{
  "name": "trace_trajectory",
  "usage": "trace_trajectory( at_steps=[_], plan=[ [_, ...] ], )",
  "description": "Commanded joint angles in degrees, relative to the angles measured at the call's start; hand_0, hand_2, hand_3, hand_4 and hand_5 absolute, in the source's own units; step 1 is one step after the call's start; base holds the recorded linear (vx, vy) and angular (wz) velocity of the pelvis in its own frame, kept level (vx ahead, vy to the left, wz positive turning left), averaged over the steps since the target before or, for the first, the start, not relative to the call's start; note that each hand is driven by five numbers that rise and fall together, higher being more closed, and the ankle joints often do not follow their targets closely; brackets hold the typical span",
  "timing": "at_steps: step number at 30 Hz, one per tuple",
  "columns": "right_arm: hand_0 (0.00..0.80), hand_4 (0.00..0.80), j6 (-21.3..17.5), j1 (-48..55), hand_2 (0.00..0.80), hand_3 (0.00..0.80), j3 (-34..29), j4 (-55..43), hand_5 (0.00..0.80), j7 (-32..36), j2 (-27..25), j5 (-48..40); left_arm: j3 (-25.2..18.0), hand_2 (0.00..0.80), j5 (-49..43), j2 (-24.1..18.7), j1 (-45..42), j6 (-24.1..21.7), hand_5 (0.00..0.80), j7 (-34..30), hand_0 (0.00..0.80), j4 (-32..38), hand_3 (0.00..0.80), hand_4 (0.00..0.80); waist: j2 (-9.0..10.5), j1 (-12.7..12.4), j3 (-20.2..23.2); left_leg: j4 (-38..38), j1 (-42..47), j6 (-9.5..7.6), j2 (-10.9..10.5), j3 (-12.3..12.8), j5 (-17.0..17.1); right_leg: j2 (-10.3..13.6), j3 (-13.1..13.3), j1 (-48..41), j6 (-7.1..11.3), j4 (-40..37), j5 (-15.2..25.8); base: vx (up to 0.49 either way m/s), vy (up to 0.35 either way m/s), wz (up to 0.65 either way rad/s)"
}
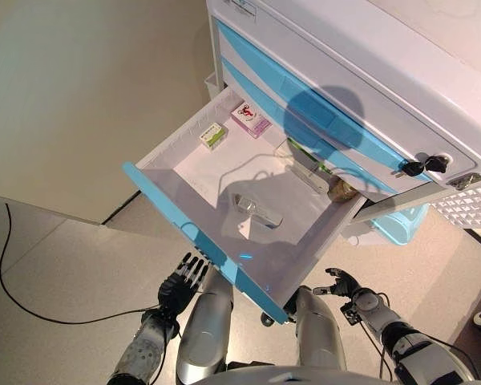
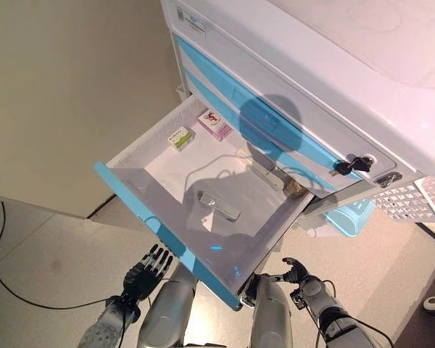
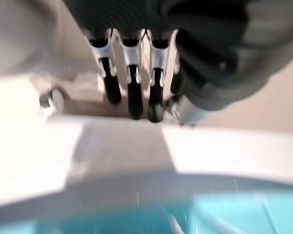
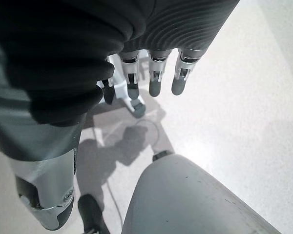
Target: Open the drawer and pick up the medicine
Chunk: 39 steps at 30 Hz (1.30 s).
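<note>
Both hands, left hand (image 1: 180, 287) and right hand (image 1: 342, 282), hung spread and empty below the open drawer (image 1: 194, 234), small medicine boxes (image 1: 212, 135) well above them.

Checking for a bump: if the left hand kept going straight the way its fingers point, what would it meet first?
Probably the open drawer's blue front: the left hand sits just below it, straight fingers aimed at its underside. Depth is unclear.

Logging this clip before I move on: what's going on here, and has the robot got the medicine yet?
Not yet. The drawer of the white cabinet stands pulled open, with a green-and-white box, a pink box and a silvery packet lying inside. Both hands hang low below the drawer front, empty: the left hand with fingers straight, the right hand relaxed. Nothing is being held.
</note>
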<state>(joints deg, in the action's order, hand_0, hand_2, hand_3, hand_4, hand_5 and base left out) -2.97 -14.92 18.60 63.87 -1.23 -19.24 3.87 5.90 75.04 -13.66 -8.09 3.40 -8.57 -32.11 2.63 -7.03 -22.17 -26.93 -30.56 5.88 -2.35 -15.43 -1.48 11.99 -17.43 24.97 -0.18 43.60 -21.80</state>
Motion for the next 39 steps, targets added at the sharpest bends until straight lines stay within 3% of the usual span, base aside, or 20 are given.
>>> trace_trajectory(
  at_steps=[1, 3, 5, 6, 8, 9, 11, 12, 16, 17, 20, 22, 27, 29, 30, 33, 35, 36, 39],
  plan=[
    [0.0, 0.0, 0.4, 2.3, 0.0, 0.0, -0.7, 0.7, 0.0, -1.9, -3.0, -0.3, -2.9, 0.0, -0.6, 2.1, -1.6, -4.5, 0.0, 2.3, 0.0, -1.2, 0.0, 0.0, -0.7, 1.5, 1.6, -5.6, 0.0, -5.07, -1.8, 2.8, -5.7, -1.2, 3.1, 0.1, 3.03, -6.7, 8.2, -0.001, 0.076, -0.17],
    [0.0, 0.0, 0.0, 3.2, 0.0, 0.0, -1.7, 0.6, 0.0, -2.6, -2.8, -1.1, -8.2, 0.0, -5.3, 2.0, 0.4, -7.7, 0.0, 4.9, 0.0, -9.7, 0.0, 0.0, -0.78, 2.3, 1.8, -3.5, 1.0, -5.52, -1.6, 3.9, -4.1, -1.4, 4.0, -0.3, 3.02, -9.3, 10.6, -0.001, 0.086, -0.23],
    [0.0, 0.0, -0.1, 3.6, 0.0, 0.0, -2.1, 0.8, 0.0, -2.7, -2.7, -1.7, -9.8, 0.0, -8.2, 1.5, 1.1, -8.6, 0.0, 6.0, 0.0, -13.1, 0.0, 0.0, -0.73, 2.7, 2.0, -2.6, 1.8, -5.61, -1.5, 4.5, -4.0, -1.6, 4.7, -0.8, 3.2, -10.3, 11.1, 0.045, 0.062, -0.37],
    [0.0, 0.0, -0.5, 4.2, 0.0, 0.0, -2.3, 0.6, 0.0, -2.7, -2.7, -2.7, -11.7, 0.0, -17.7, 0.0, 2.4, -9.3, 0.0, 7.1, 0.0, -19.0, 0.0, 0.0, -0.82, 3.5, 2.6, -0.9, 3.1, -5.73, -1.2, 5.9, -3.8, -1.9, 5.8, -1.2, 3.52, -12.2, 12.2, 0.052, 0.08, -0.41],
    [0.0, 0.0, -0.5, 4.2, 0.0, 0.0, -2.3, 0.6, 0.0, -2.7, -2.7, -2.7, -11.7, 0.0, -17.7, 0.0, 2.4, -9.4, 0.0, 7.1, 0.0, -19.0, 0.0, 0.0, -0.81, 3.4, 2.6, -0.9, 3.1, -5.73, -1.2, 5.9, -3.8, -1.9, 5.8, -1.2, 3.52, -12.2, 12.2, 0.035, 0.08, -0.33],
    [0.0, 0.0, -1.0, 4.8, 0.0, 0.0, -2.7, 0.7, 0.0, -2.5, -2.4, -4.4, -12.4, 0.0, -31.4, -2.4, 4.2, -9.2, 0.0, 7.9, 0.0, -28.3, 0.0, 0.0, -0.91, 4.6, 3.6, 2.1, 5.0, -5.73, -0.8, 7.7, -3.1, -2.4, 7.6, -2.0, 4.01, -15.2, 13.6, 0.081, 0.148, -0.32],
    [0.0, 0.0, -0.9, 5.0, 0.0, 0.0, -2.9, 1.7, 0.0, -2.4, -2.2, -5.2, -11.8, 0.0, -39.9, -3.6, 5.0, -9.0, 0.0, 8.6, 0.0, -33.5, 0.0, 0.0, -1.12, 5.5, 4.8, 5.1, 7.2, -5.73, -0.5, 9.5, -2.4, -3.0, 9.0, -3.3, 4.58, -18.3, 15.0, 0.144, 0.193, -0.73],
    [0.0, 0.0, -0.8, 5.1, 0.0, 0.0, -3.0, 2.6, 0.0, -2.9, -2.2, -4.5, -10.3, 0.0, -49.1, -4.7, 5.9, -7.5, 0.0, 8.6, 0.0, -39.0, 0.0, 0.0, -1.06, 6.5, 6.1, 8.4, 9.6, -5.66, -0.3, 11.5, -1.6, -3.5, 10.3, -4.8, 5.37, -21.9, 16.9, 0.128, 0.141, -0.99],
    [0.0, 0.0, -0.3, 5.3, 0.0, 0.0, -3.2, 3.2, 0.0, -3.6, -3.3, -2.2, -7.3, 0.0, -58.6, -5.6, 7.0, -6.8, 0.0, 8.9, 0.0, -41.2, 0.0, 0.0, -0.98, 7.5, 7.6, 13.0, 13.0, -5.48, -0.1, 13.4, -0.6, -4.4, 11.8, -7.2, 6.29, -26.6, 19.0, 0.124, 0.114, -0.73],
    [0.0, 0.0, 0.4, 5.6, 0.0, 0.0, -2.9, 1.2, 0.0, -3.2, -5.3, 0.4, -4.3, 0.0, -66.0, -6.1, 7.5, -6.0, 0.0, 9.3, 0.0, -41.9, 0.0, 0.0, -0.65, 8.3, 8.2, 15.7, 15.6, -5.48, 0.0, 14.8, -0.3, -4.9, 12.8, -9.2, 7.06, -29.3, 20.2, 0.063, 0.059, -0.69],
    [0.0, 0.0, 1.2, 6.0, 0.0, 0.0, -2.8, -1.4, 0.0, -2.2, -7.4, 2.5, -2.4, 0.0, -70.4, -6.3, 7.7, -5.3, 0.0, 9.0, 0.0, -42.8, 0.0, 0.0, 0.0, 9.0, 8.9, 18.0, 17.9, -5.48, 0.2, 16.0, -0.1, -5.4, 13.9, -11.1, 7.84, -32.3, 21.5, 0.088, 0.058, -0.4],
    [0.0, 0.0, 1.7, 6.9, 0.0, 0.0, -2.4, -6.2, 0.0, -0.7, -9.2, 4.5, -2.6, 0.0, -70.9, -6.1, 8.0, -4.7, 0.0, 8.1, 0.0, -43.8, 0.0, 0.0, 0.74, 9.2, 10.3, 20.5, 19.9, -5.56, 0.7, 17.3, 0.4, -5.9, 14.7, -12.6, 8.35, -35.0, 22.6, 0.1, 0.061, -0.44],
    [0.0, 0.0, 3.9, 10.0, 0.0, 0.0, -0.2, -27.5, 0.0, 11.7, -16.2, 6.6, -4.5, 0.0, -72.1, -6.2, 7.1, -3.2, 0.0, 5.5, 0.0, -44.5, 0.0, 0.0, 3.12, 9.6, 13.2, 24.8, 24.0, -5.85, 1.6, 19.8, 0.6, -6.6, 17.0, -15.2, 9.38, -39.1, 24.6, 0.093, 0.035, -0.61],
    [0.0, 0.0, 4.6, 15.3, 0.0, 0.0, -2.2, -43.6, 0.0, 21.9, -22.7, -0.8, -5.4, 0.0, -73.1, -6.4, 5.8, -2.7, 0.0, 2.9, 0.0, -44.1, 0.0, 0.0, 4.34, 9.7, 14.5, 25.6, 25.4, -5.73, 1.7, 20.6, 0.4, -6.5, 17.1, -16.7, 9.64, -40.2, 24.7, 0.098, 0.028, -0.26],
    [0.0, 0.0, 4.8, 15.7, 0.0, 0.0, -2.4, -44.0, 0.0, 22.1, -22.9, -0.8, -5.3, 0.0, -73.1, -6.3, 5.8, -2.7, 0.0, 2.9, 0.0, -44.1, 0.0, 0.0, 4.25, 9.6, 14.5, 25.6, 25.5, -5.74, 1.7, 20.6, 0.4, -6.5, 17.1, -16.8, 9.64, -40.3, 24.7, 0.083, 0.025, -0.15],
    [0.0, 0.0, 5.6, 19.2, 0.0, 0.0, -4.1, -57.2, 0.0, 29.4, -29.9, -10.3, -5.2, 0.0, -74.0, -5.7, 5.3, -2.8, 0.0, 1.0, 0.0, -44.0, 0.0, 0.0, 4.95, 9.6, 15.4, 25.5, 26.4, -5.51, 1.6, 20.6, 0.1, -6.3, 16.7, -18.3, 9.71, -40.9, 24.3, 0.057, 0.026, -0.01],
    [0.0, 0.0, 8.0, 20.7, 0.0, 0.0, -3.8, -67.9, 0.0, 36.5, -37.4, -22.4, -5.0, 0.0, -74.5, -5.3, 4.6, -3.3, 0.0, -0.4, 0.0, -44.2, 0.0, 0.0, 5.79, 9.1, 16.8, 25.7, 27.4, -5.21, 1.8, 20.5, -0.3, -6.1, 16.0, -19.8, 9.74, -41.7, 24.1, 0.075, 0.012, 0.05],
    [0.0, 0.0, 8.1, 20.9, 0.0, 0.0, -4.0, -68.1, 0.0, 36.5, -37.5, -22.4, -5.0, 0.0, -74.5, -5.2, 4.6, -3.3, 0.0, -0.4, 0.0, -44.2, 0.0, 0.0, 5.72, 9.1, 16.8, 25.7, 27.4, -5.21, 1.8, 20.5, -0.3, -6.1, 16.0, -19.8, 9.74, -41.7, 24.1, 0.061, 0.011, 0.08],
    [0.0, 0.0, 11.2, 18.6, 0.0, 0.0, -1.7, -77.7, 0.0, 40.8, -47.2, -32.6, -4.8, 0.0, -74.8, -5.2, 3.8, -3.7, 0.0, -1.4, 0.0, -44.1, 0.0, 0.0, 6.62, 8.5, 18.1, 26.3, 28.0, -4.87, 1.9, 20.2, -0.3, -6.0, 15.1, -21.0, 9.72, -42.6, 23.9, 0.042, 0.003, 0.07]
  ],
)
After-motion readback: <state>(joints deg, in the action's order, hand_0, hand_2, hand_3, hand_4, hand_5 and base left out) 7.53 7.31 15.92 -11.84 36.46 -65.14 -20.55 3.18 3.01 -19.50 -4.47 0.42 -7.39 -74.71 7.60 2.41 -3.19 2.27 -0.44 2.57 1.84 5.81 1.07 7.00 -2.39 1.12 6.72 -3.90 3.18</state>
